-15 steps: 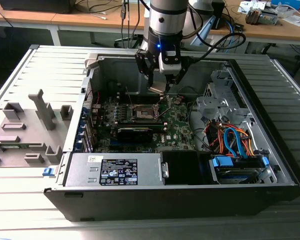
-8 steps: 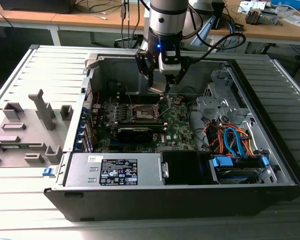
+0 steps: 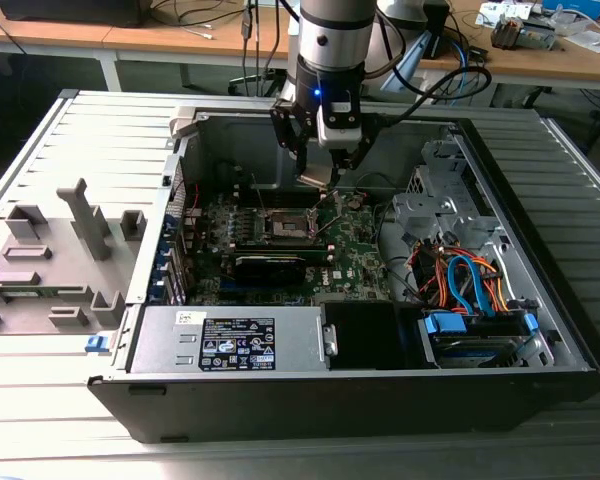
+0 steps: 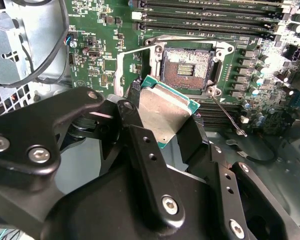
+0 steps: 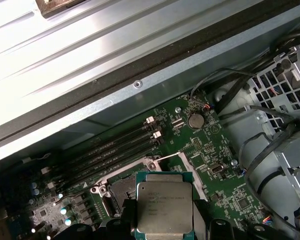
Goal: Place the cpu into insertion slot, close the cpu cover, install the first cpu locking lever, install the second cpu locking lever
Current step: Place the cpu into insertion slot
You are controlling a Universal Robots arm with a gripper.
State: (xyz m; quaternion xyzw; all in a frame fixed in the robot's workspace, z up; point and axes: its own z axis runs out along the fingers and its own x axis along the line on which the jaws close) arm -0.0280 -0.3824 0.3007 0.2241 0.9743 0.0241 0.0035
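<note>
Black gripper (image 3: 318,170) clamped on the cpu (image 4: 166,107), upper centre of the exterior view.
Flat silvery square, green-edged, near the dark, metal-framed insertion slot (image 4: 190,67).

The exterior view looks down from afar on the open case (image 3: 330,400), arm (image 3: 330,40) at twelve o'clock. Both wrist views, very near, share the insertion slot (image 4: 189,68) and cpu (image 4: 165,112).

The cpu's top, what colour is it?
The cpu is silvery grey, green-edged; best in the first wrist view.
</note>
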